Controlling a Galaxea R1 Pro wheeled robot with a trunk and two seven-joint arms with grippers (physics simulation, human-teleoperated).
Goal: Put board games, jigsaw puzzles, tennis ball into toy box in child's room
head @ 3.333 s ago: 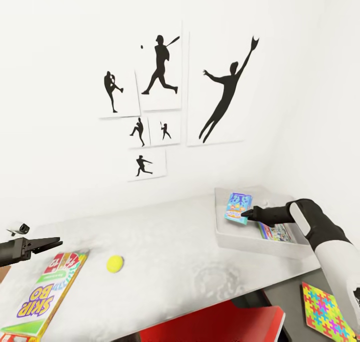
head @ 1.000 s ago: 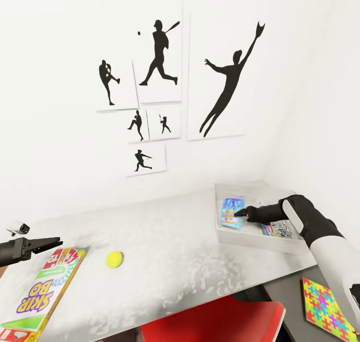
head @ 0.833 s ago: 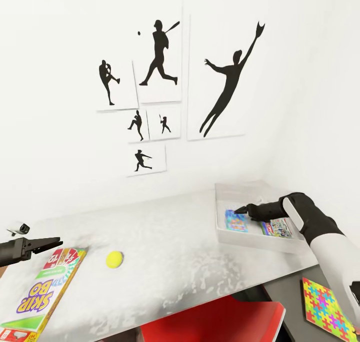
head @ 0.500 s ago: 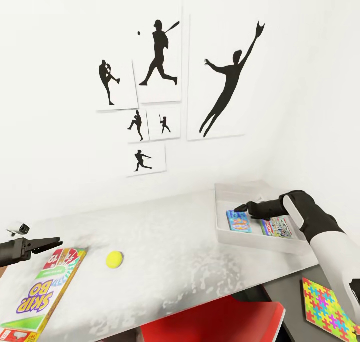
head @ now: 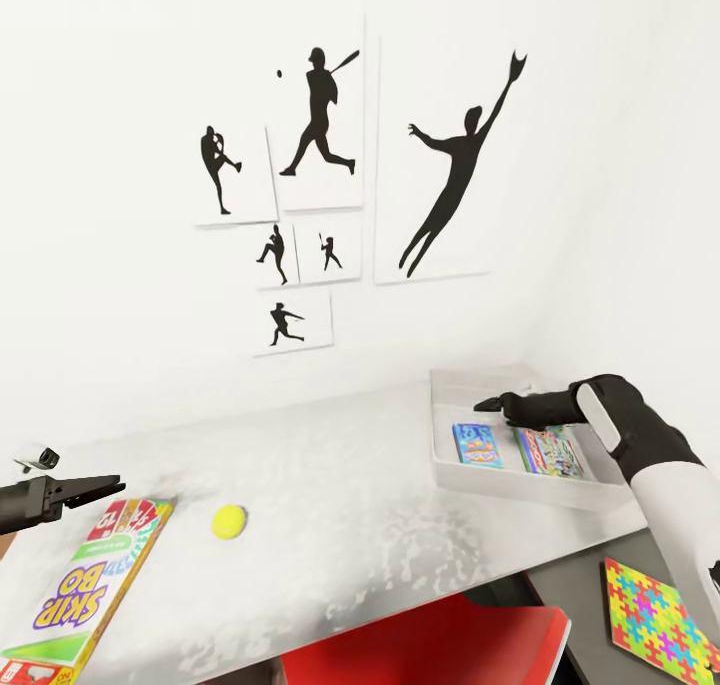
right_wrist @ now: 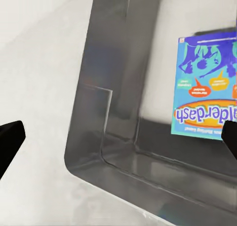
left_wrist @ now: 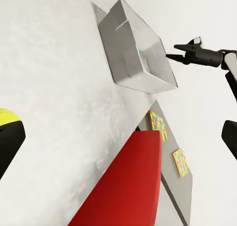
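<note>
Shallow grey toy box (head: 445, 465) at the far right of the light grey tabletop (head: 330, 465), holding two board games lying flat side by side: a blue one (head: 476, 443), lettered "alderdash" or close to it in the right wrist view, though upside down and partly cut off, and a second one (head: 552, 452) with a busy printed cover too small to read. Right hand (head: 482, 405) hovering above the box's left side, spread and empty, black fingertips (right_wrist: 11, 138) well apart at the edges of the right wrist view. Third board game (head: 80, 585), green, white and yellow with red ends, lettered SKIP-BO, flat at the near left edge of the tabletop, partly out of frame. Likely light and stiff as a card box, slick on its printed face; best taken across a short edge or the thin side. Tennis ball (head: 229, 522) near it, small and yellow-green, apt to roll; best pinched across its middle. Left hand (head: 105, 485) held above the SKIP-BO box, empty and spread wide. Two jigsaw puzzles (head: 660, 620), thin multicoloured sheets on the dark grey top at right, hard to lift without sliding them to an edge. Red chair (head: 430, 645) tucked below; baseball silhouettes (head: 320, 125) on the wall.
</note>
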